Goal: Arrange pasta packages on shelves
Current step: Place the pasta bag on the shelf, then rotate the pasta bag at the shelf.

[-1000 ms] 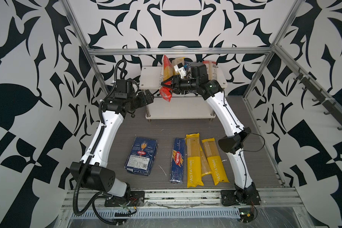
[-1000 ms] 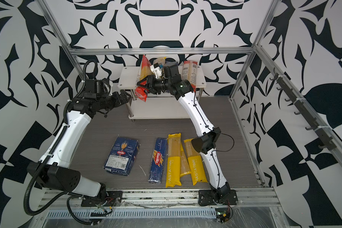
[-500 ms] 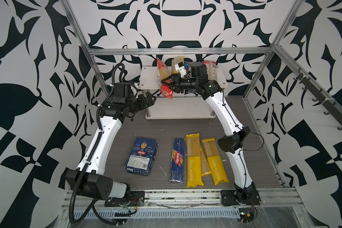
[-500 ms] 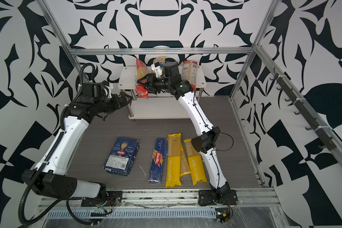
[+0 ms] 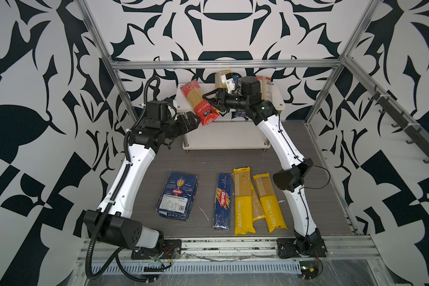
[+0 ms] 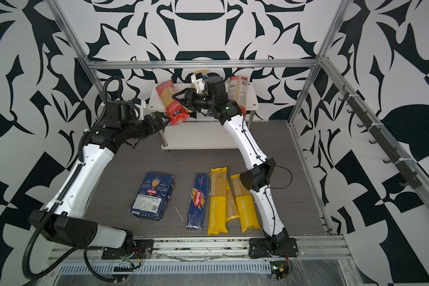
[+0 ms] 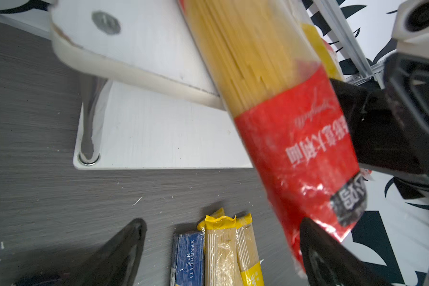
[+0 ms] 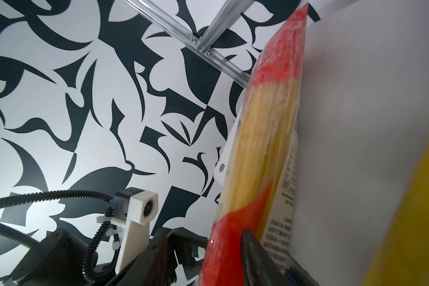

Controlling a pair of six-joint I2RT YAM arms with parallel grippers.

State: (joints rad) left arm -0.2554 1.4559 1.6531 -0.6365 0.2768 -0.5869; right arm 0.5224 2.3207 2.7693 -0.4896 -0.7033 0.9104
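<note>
Shelving of the red spaghetti bag (image 5: 200,104) is the step in hand. In both top views it lies slanted over the left corner of the shelves' (image 5: 223,138) top board, its red end overhanging the edge that faces the arms. The right gripper (image 5: 209,102) is near the bag's middle, and the left gripper (image 5: 195,122) is just beside the tip. In the left wrist view the left fingers (image 7: 124,247) are wide apart and empty; one is at the bag's tip, contact unclear. In the right wrist view the right fingers (image 8: 255,257) straddle the bag and are part open, not clamped on it. Next, I judge, the bag needs sliding fully onto the board. More pasta packages (image 5: 223,200) lie near the worktop's (image 5: 208,158) front edge.
</note>
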